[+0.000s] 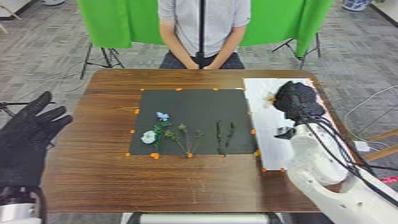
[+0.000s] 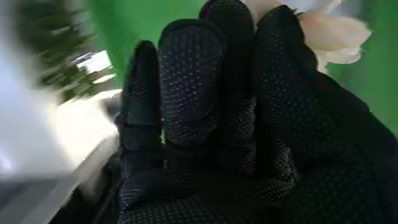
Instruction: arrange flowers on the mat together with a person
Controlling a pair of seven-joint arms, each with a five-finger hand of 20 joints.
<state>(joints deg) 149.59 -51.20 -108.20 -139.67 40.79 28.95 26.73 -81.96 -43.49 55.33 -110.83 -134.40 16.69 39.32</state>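
Wrist view reveals pale petals (image 2: 342, 37) beside the right hand (image 1: 298, 100).

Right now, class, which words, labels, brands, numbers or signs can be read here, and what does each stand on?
None can be read.
Dark mat: no readable text.
White sheet: no readable text.
Red mark at the head view's right edge: too small to tell whether it is print.

My right hand (image 1: 300, 102) is covering part of the white sheet (image 1: 271, 137) and, in the wrist view, part of a pale flower (image 2: 338, 36), which the edge is cropping. Green-and-white shapes (image 2: 62, 65) are blurring. The head view is cutting off part of my left hand (image 1: 25, 132).
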